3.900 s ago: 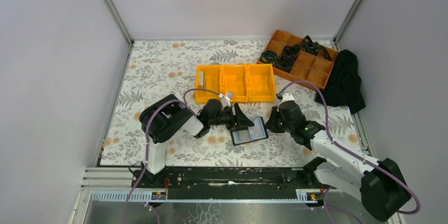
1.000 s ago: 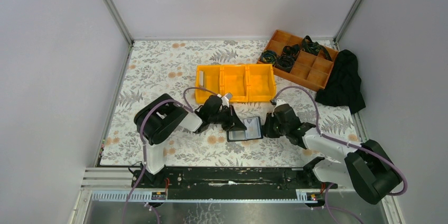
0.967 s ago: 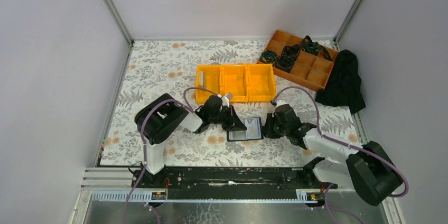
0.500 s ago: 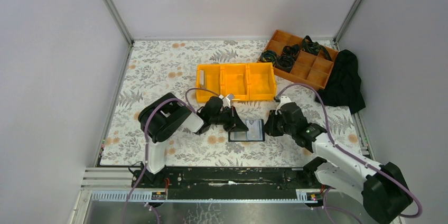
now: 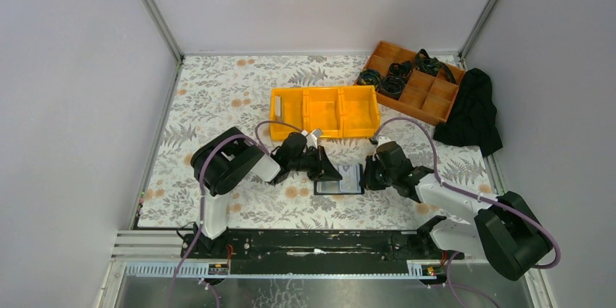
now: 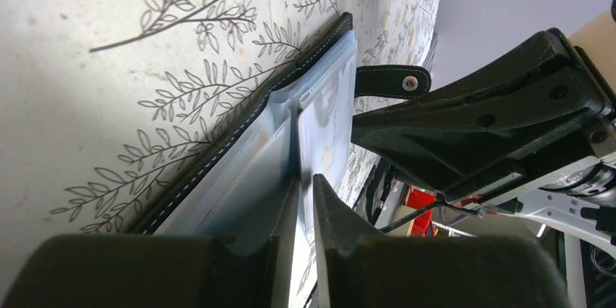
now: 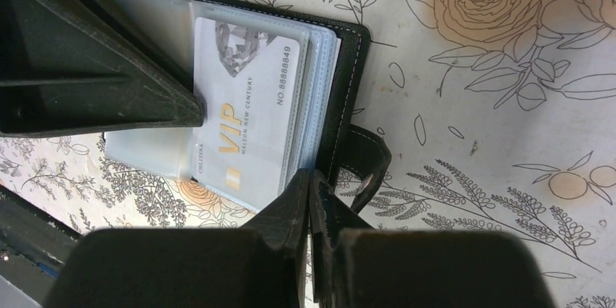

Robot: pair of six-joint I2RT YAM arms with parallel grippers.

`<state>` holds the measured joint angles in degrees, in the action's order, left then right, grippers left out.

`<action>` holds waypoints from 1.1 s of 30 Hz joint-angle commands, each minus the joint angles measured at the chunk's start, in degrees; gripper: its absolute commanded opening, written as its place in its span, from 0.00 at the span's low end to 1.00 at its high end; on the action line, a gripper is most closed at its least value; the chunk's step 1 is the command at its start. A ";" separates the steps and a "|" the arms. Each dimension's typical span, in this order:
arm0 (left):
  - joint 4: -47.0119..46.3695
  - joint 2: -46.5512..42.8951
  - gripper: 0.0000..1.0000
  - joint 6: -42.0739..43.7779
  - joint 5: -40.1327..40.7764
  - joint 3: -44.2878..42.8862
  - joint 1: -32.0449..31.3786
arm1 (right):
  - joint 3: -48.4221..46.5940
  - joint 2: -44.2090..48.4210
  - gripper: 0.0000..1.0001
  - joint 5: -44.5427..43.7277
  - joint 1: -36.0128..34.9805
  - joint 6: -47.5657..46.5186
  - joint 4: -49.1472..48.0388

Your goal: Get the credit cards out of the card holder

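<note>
The black card holder (image 5: 340,180) lies open on the flowered mat between my two grippers, its clear sleeves up. A pale grey credit card (image 7: 250,104) marked VIP sits slanted on the top sleeve; its printed face (image 6: 328,115) also shows in the left wrist view. My left gripper (image 5: 334,174) comes in from the left, and its jaws (image 6: 305,181) are closed to a thin slit on that card's left edge. My right gripper (image 7: 310,175) is shut on the holder's right edge, beside the snap strap (image 7: 363,159). Another grey card (image 5: 277,107) stands in the yellow bin's left compartment.
The yellow three-compartment bin (image 5: 324,91) stands just behind the holder. An orange divided tray (image 5: 428,99) with black coils sits at the back right, and a black cloth (image 5: 473,112) lies beside it. The two grippers are only a holder's width apart.
My right gripper has closed its jaws on the holder's right edge, and the right arm has swung out and come back low. The holder shifted slightly right. The left arm barely moved.
</note>
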<state>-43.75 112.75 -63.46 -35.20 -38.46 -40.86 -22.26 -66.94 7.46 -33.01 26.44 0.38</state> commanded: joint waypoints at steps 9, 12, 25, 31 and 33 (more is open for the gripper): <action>-0.75 2.74 0.33 0.36 -0.81 -0.03 -0.08 | 0.24 -6.13 0.00 1.61 -0.47 -0.07 -5.33; -0.29 2.84 0.28 0.56 -0.70 -0.17 -0.02 | -0.50 -2.94 0.00 0.29 -0.47 -0.35 -2.49; -0.37 3.49 0.27 0.42 -1.08 -0.35 0.08 | -5.36 7.56 0.02 1.64 -0.47 -0.97 5.67; 1.25 3.10 0.28 1.15 -0.75 -0.59 0.08 | -4.03 4.44 0.02 1.88 -0.47 -0.81 2.85; 1.29 3.18 0.28 1.15 -0.99 -0.87 0.04 | -3.41 3.29 0.02 1.65 -0.47 -0.77 1.87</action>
<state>-46.48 114.48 -64.03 -36.82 -39.13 -40.66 -25.65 -62.33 8.62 -33.01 26.24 5.26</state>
